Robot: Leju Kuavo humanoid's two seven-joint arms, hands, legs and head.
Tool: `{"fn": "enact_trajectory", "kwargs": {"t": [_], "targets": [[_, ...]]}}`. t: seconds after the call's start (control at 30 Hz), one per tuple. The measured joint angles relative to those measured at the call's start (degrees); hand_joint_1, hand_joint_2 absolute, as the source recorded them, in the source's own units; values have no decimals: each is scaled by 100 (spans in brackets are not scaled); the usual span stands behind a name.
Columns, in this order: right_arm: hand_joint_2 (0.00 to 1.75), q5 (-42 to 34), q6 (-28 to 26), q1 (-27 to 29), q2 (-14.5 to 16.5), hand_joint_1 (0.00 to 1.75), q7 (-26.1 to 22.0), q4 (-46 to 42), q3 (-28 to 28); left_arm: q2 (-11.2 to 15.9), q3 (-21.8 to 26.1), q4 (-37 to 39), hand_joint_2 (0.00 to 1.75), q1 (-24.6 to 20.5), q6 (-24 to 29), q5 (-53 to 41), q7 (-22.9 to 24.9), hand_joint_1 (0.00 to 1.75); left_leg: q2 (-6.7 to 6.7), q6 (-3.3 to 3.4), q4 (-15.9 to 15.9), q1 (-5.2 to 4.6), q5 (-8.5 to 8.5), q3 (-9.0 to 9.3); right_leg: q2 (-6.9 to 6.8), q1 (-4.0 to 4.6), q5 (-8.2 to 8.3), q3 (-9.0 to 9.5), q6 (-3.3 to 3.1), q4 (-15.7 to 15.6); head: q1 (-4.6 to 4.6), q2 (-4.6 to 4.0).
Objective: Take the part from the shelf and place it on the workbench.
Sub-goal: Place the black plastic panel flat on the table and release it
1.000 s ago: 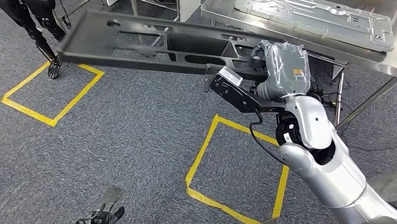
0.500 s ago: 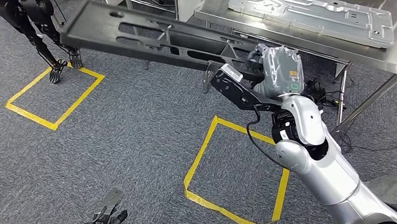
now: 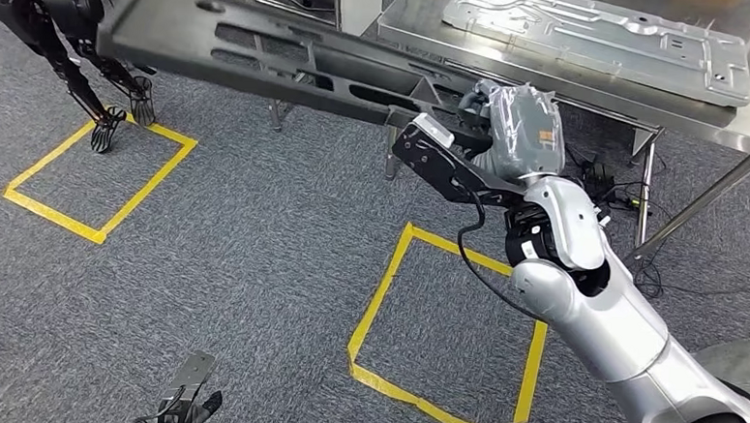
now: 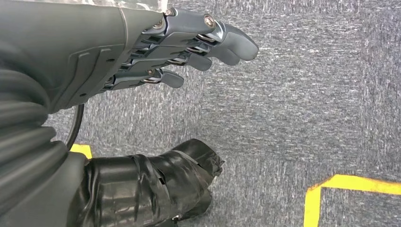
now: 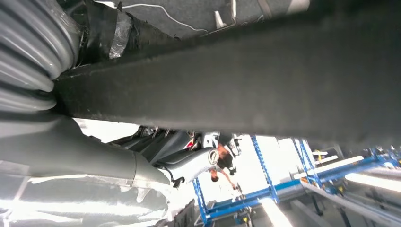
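A long black slotted part (image 3: 282, 56) hangs in the air in the head view, reaching from the upper left to the middle. My right hand (image 3: 516, 127) grips its near end, just in front of the steel workbench (image 3: 591, 82). In the right wrist view the part's dark underside (image 5: 246, 85) runs across the picture next to that hand's grey thumb (image 5: 75, 151). My left hand (image 4: 189, 47) hangs over the carpet, fingers held out straight with nothing in them; the head view shows it low down (image 3: 182, 405).
A flat grey metal panel (image 3: 603, 34) lies on the workbench. Yellow tape squares (image 3: 443, 322) mark the grey carpet. A black robot stands at the far left, near the part's far end. Cables lie under the bench.
The part's far end has risen and swung toward the upper left. My right hand has moved slightly closer to the bench edge. The left hand hangs as before.
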Motion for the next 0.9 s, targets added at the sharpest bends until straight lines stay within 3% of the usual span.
{"fn": "enact_trajectory", "kwargs": {"t": [0.07, 0.13, 0.3, 0.4, 0.47, 0.5, 0.53, 0.57, 0.63, 0.67, 0.8, 0.83, 0.9], "targets": [[175, 0, 0, -4, 1, 175, -1, 18, 16, 1, 3, 0, 175, 4, 0, 0, 0, 0, -7, -42, 61, 16, -60, 13, -20, -38, 386, 303, 24, -697, 1, 0], [175, 0, -1, -23, 14, 175, -1, 25, 30, 8, 8, 0, 175, 2, 0, 0, 0, 0, -12, -108, 145, 10, -117, -14, -29, -31, 548, 550, 3, -1229, 0, 0], [175, 0, -2, -59, 35, 175, -1, 44, 39, 21, 13, 0, 175, 9, -1, 0, -2, 0, 8, -248, 290, 23, -242, -79, 11, -9, 539, 633, -172, -1363, -15, 0], [175, -12, -6, -84, 49, 175, -2, 49, 45, 22, 17, 0, 175, 0, 1, -1, -5, 0, 12, -306, 1238, 41, -661, -544, 21, -3, 523, 687, -244, -1388, -38, 0], [175, -39, -10, -80, 50, 175, 1, 63, 49, 22, 21, 0, 175, 11, 4, -9, -2, 0, 12, -310, 1730, 43, -747, -850, 42, 17, 505, 706, -264, -1387, -37, 0], [175, -50, -11, -76, 50, 175, 5, 71, 50, 21, 21, 0, 175, 15, 5, -18, 2, 0, 12, -297, 1679, 43, -639, -864, 58, 25, 497, 716, -266, -1387, -37, 0], [175, -57, -14, -72, 50, 175, 10, 74, 50, 21, 22, 0, 175, 14, 7, -29, 7, 0, 10, -276, 1414, 42, -446, -767, 75, 30, 488, 730, -263, -1386, -38, 0], [175, -61, -19, -66, 49, 175, 15, 73, 50, 20, 22, 0, 175, 10, 7, -44, 12, 0, 4, -247, 1009, 38, -227, -591, 92, 33, 477, 746, -256, -1386, -37, 0], [175, -76, -45, -36, 42, 175, 22, 59, 42, 19, 22, 0, 175, -5, 15, -77, 20, 0, -8, -198, 347, 7, 3, -264, 119, 46, 455, 756, -225, -1389, -35, 0], [175, -120, -69, -4, 38, 175, 24, 48, 33, 17, 22, 0, 175, -10, 22, -92, 23, 0, -11, -181, 188, -12, 21, -185, 131, 47, 449, 756, -201, -1394, -35, 0], [175, -409, -228, 104, 25, 175, 11, 31, -3, -9, 22, 0, 175, -32, 57, -105, 27, 0, 6, -96, 45, -17, 27, -96, 130, 31, 380, 732, -85, -1347, -23, 0], [175, -416, -281, 109, 19, 175, 11, 32, -9, -19, 22, 0, 175, -39, 62, -106, 24, 0, 15, -62, 3, -7, 38, -60, 113, 32, 274, 650, -63, -1165, -17, 0], [175, -383, -373, 123, 0, 175, 16, 32, -21, -34, 22, 0, 175, -45, 68, -107, 20, 0, 25, -12, -24, -6, 27, -16, 79, 29, -30, 310, -32, -483, -9, 0]]}}
